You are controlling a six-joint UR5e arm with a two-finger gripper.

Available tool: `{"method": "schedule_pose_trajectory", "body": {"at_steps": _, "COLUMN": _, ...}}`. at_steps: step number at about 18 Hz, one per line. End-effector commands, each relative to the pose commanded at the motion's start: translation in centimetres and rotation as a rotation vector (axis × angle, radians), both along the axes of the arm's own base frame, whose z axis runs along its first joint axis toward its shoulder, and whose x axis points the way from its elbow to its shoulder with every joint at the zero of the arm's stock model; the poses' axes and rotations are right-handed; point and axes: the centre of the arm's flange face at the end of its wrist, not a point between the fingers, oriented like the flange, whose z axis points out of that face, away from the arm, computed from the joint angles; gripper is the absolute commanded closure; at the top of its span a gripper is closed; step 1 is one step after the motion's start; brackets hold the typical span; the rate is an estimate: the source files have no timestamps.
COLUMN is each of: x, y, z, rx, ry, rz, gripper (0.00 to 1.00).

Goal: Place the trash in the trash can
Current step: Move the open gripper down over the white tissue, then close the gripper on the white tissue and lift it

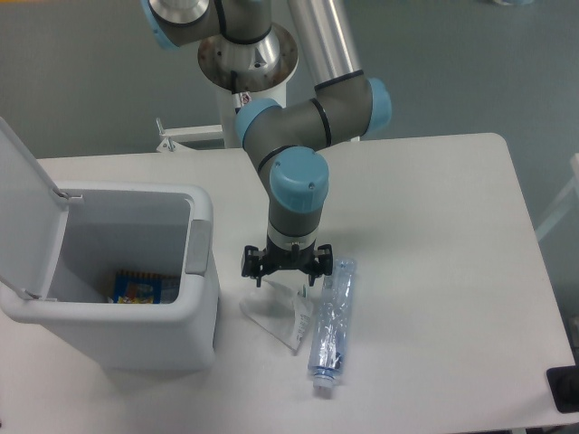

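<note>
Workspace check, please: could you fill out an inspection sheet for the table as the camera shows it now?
Surface: white table, bare on its right half.
Job's things: white wrapper flat on the table; crushed bottle beside it, cap toward the front edge; trash can at left, lid up.
Clutter: colourful packet inside the can.
Grippers: gripper open, holding nothing, above the wrapper's far edge.
Cables: black cable at the arm's base.
Surroundings: grey floor; dark object at lower right.

Trash can [136,334] — smooth, matt grey-white plastic. Bottle [332,324] — clear, glossy, crushed plastic. Wrapper [276,314]: crumpled, paper-like white. Table [434,271]: smooth, matt white.
</note>
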Motion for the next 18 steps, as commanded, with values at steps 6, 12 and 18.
{"method": "schedule_pose_trajectory", "body": {"at_steps": 6, "x": 0.3, "y": 0.3, "z": -0.7, "rx": -0.011, "ry": -0.003, "rz": -0.003, "gripper": 0.01}}
{"method": "schedule_pose_trajectory", "body": {"at_steps": 12, "x": 0.1, "y": 0.1, "z": -0.8, "rx": -0.033, "ry": 0.014, "rz": 0.024, "gripper": 0.24}}
{"method": "schedule_pose_trajectory", "body": {"at_steps": 18, "x": -0.1, "y": -0.1, "z": -1.1, "rx": -0.066, "ry": 0.037, "rz": 0.022, "gripper": 0.64}}
